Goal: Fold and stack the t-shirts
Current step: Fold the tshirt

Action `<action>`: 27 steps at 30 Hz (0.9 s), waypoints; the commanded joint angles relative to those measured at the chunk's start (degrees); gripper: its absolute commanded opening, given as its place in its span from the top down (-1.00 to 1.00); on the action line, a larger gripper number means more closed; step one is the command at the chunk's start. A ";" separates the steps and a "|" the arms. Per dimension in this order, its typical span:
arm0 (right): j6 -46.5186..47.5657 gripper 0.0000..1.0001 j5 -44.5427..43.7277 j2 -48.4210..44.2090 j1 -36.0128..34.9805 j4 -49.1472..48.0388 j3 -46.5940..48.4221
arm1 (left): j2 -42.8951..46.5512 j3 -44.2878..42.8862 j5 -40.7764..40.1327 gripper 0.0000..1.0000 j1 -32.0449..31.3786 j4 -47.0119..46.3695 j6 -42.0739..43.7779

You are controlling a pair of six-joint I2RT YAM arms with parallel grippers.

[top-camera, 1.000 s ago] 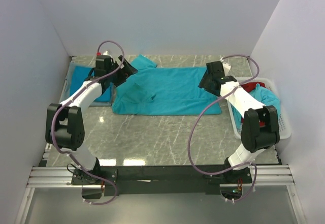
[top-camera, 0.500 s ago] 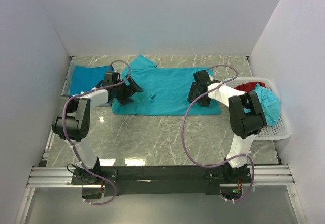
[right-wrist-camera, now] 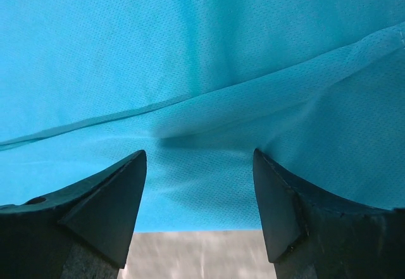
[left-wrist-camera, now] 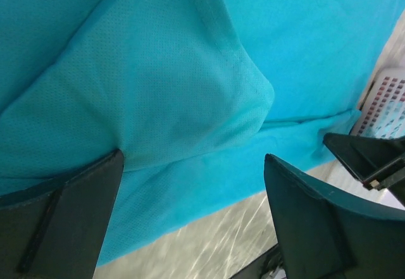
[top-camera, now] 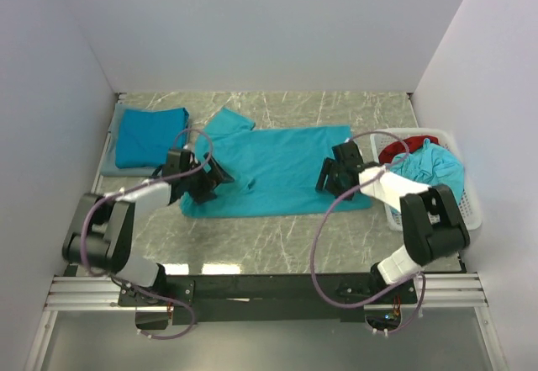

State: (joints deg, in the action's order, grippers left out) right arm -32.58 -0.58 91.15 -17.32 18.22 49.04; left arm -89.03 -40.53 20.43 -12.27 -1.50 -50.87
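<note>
The spread t-shirt (top-camera: 282,165) lies flat on the table (top-camera: 277,236), a folded t-shirt (top-camera: 151,135) at the far left and a third t-shirt (top-camera: 433,165) bunched in the basket (top-camera: 471,215) on the right. It's thin, limp cloth, likely to sag and slip, so best pinched at the near hem by each corner. The left gripper (top-camera: 215,179) and right gripper (top-camera: 329,177) hang low over that edge, fingers spread wide, pinching nothing — though the wrists hide the corners, and I can't tell whether the tips touch cloth.

You get no readable text, label, brand or number in any view; the shirt (top-camera: 286,165) ahead of left pincer (left-wrist-camera: 193,159) and right pincer (right-wrist-camera: 199,154) shows no print.
</note>
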 commanded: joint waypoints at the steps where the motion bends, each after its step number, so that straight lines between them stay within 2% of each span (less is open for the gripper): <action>1: -2.22 -0.50 2.42 -6.05 -1.57 3.05 -7.27 | 7.19 8.42 -5.55 -0.99 -2.04 6.50 -1.51; 6: -6.44 -0.51 1.19 -16.94 -4.47 5.60 -16.15 | 23.97 18.01 -11.28 -0.99 -3.63 14.67 -6.95; 11: -11.10 -0.54 3.82 -26.10 -7.63 6.13 -23.45 | 39.51 22.25 -13.22 -0.99 -3.81 21.70 -10.03; 14: -10.67 -0.57 5.58 -31.29 -8.08 6.83 -23.29 | 46.37 23.04 -10.67 -0.99 -4.25 25.22 -11.69; 17: -8.65 -0.59 3.06 -36.04 -8.08 7.88 -19.09 | 51.92 21.21 -13.03 -0.99 -4.43 29.44 -12.23; 22: -4.52 -0.61 -1.96 -37.81 -7.99 8.41 -9.33 | 50.02 10.49 -18.74 -0.99 -4.43 28.06 -9.69; 25: -3.11 -0.63 -4.34 -36.32 -7.90 7.27 -6.51 | 42.30 3.20 -20.25 -0.99 -4.43 23.32 -6.97; 27: -2.67 -0.64 -5.22 -34.91 -7.82 6.92 -4.22 | 34.13 -3.74 -20.25 -0.99 -4.34 21.37 -3.81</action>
State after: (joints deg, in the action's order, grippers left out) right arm -37.78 -1.80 54.76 -24.99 26.15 41.28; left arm -47.83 -35.92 2.81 -16.60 26.52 -59.35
